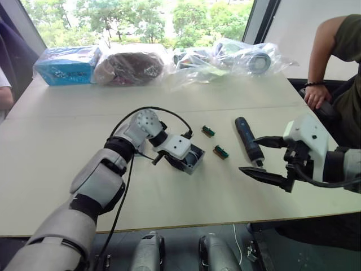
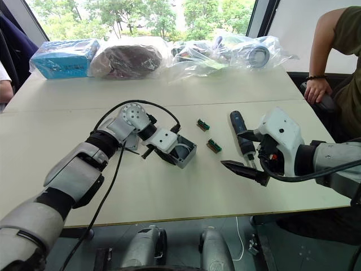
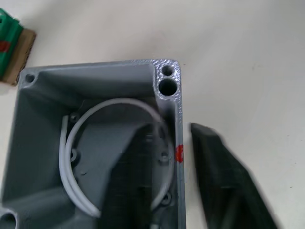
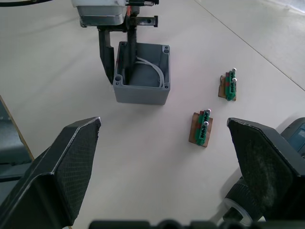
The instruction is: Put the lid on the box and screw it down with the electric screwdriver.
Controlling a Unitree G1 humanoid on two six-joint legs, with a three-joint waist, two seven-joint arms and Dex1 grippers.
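The box (image 1: 192, 158) is a deep grey metal shell on the table's middle, its hollow holding a white ring (image 3: 71, 143). My left gripper (image 3: 174, 186) is barely open. Its jaws straddle one box wall, with one finger (image 4: 131, 47) inside and the other finger (image 4: 106, 55) outside. A flat grey piece that looks like the lid (image 2: 133, 143) lies mostly hidden behind my left wrist. The electric screwdriver (image 1: 248, 138), dark and pen-shaped, lies right of the box. My right gripper (image 1: 260, 158) is wide open in the air above the table and holds nothing.
Two small green-red parts (image 1: 208, 131) (image 1: 221, 151) lie between box and screwdriver. Plastic bags (image 1: 225, 56) and a blue carton (image 1: 67, 65) line the far edge. A person's hand (image 1: 316, 93) rests at the table's right corner.
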